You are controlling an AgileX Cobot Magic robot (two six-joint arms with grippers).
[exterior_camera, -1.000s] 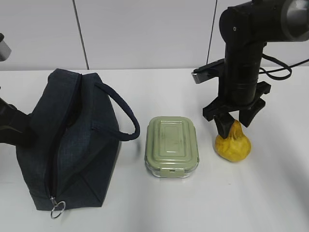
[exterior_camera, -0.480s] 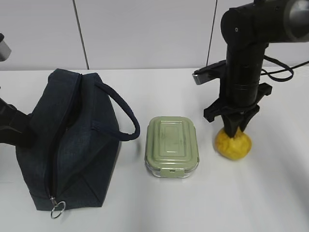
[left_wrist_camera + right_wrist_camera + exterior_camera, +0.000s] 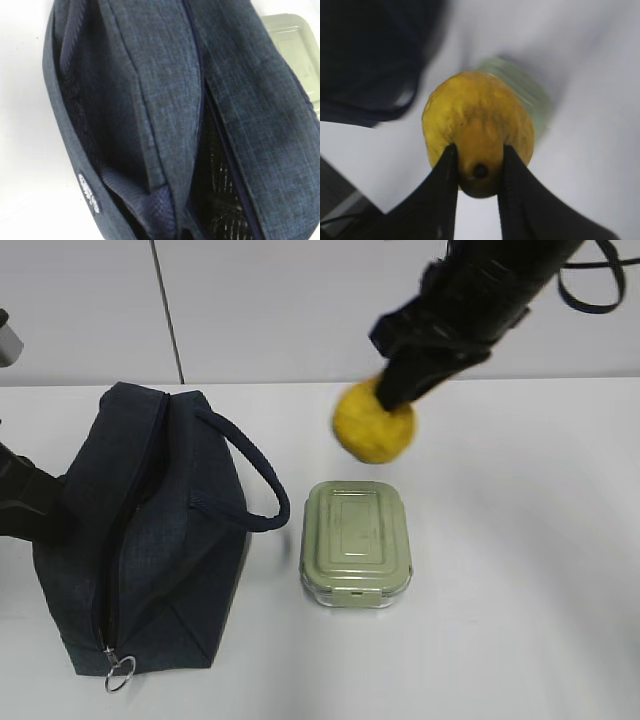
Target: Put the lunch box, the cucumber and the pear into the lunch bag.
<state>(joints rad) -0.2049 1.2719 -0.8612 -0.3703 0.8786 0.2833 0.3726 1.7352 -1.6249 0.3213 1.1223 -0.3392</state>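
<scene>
Now, the lunch bag [image 3: 140, 530] sits on the left of the white table [image 3: 520, 640], its top zipper parted into a dark slot, as the left wrist view shows, with one handle [image 3: 245, 480] looping out toward the middle. Something dark at its left edge looks like the left arm; its gripper is shut there, but I cannot tell if it grips the fabric. Just right of the bag rests the lunch box [image 3: 356, 545], lid on, untouched. Above and behind it, clear of the table, hangs the pear [image 3: 374, 425], pinched at its narrow neck by the right gripper [image 3: 479, 167], both fingers [image 3: 445, 185] pressed firmly against the fruit. No cucumber is visible anywhere. My read: the pear is in transit to the bag. Next it needs carrying left over the handle, centring above the slot, lowering, then releasing.
</scene>
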